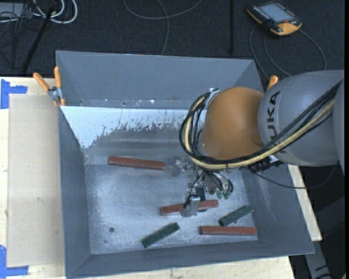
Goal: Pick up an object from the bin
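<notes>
Lying closest to the near wall of the grey bin (157, 83) is a dark green bar (160, 235), slanted so that its right end sits a little farther back than its left. To its right, apart from it, a near reddish-brown bar (228, 231) rests almost level on the floor of the bin. Just beyond that one's right half lies a short dark green bar (235, 215), tilted up to the right and close to it; whether the two touch cannot be made out.

A little farther in, near the middle of the floor, lies the middle reddish-brown bar (171, 210), nearly level. The tool (192, 205) is down on it, over its middle, with the bar's left end sticking out clear to the left and a short piece showing on the right. How wide the tool stands open cannot be told, nor whether it has hold of the bar.

Behind the tool rise the wrist's orange cover (230, 124) and its looped black and yellow cables (189, 127), with the grey arm (305, 118) coming in from the right.

Farthest back and to the left, well apart from the tool, a far reddish-brown bar (136, 163) lies by the foot of the sloping far wall.
</notes>
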`<state>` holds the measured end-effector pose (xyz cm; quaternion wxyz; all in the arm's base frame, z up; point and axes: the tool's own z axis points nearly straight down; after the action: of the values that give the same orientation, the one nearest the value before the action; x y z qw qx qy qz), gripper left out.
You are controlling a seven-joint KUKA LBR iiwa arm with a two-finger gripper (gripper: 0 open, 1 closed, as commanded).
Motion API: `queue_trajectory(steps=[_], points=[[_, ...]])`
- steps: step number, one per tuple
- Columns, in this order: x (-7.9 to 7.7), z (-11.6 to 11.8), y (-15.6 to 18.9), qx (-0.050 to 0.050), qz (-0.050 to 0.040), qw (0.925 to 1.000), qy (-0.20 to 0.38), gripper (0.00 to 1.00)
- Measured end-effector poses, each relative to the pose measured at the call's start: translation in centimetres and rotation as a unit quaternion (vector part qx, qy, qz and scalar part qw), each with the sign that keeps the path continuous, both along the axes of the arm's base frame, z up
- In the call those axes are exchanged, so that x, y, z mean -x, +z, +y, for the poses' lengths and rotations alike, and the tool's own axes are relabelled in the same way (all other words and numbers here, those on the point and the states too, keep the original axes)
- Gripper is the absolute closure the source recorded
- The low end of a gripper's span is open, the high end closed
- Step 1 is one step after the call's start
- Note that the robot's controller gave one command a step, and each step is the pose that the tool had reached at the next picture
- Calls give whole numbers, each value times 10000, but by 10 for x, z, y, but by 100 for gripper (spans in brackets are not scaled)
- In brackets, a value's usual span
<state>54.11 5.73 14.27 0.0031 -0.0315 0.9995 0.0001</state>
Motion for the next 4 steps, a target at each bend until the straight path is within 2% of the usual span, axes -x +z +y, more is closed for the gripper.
queue_trajectory(steps=[1,2,3,4], points=[[50,-1,-57,2,20,9981,623,0],[56,-10,-74,-8,-24,9953,971,0],[59,-38,-72,1,-34,9815,1915,0],[53,-52,-61,11,20,9617,2741,0]])
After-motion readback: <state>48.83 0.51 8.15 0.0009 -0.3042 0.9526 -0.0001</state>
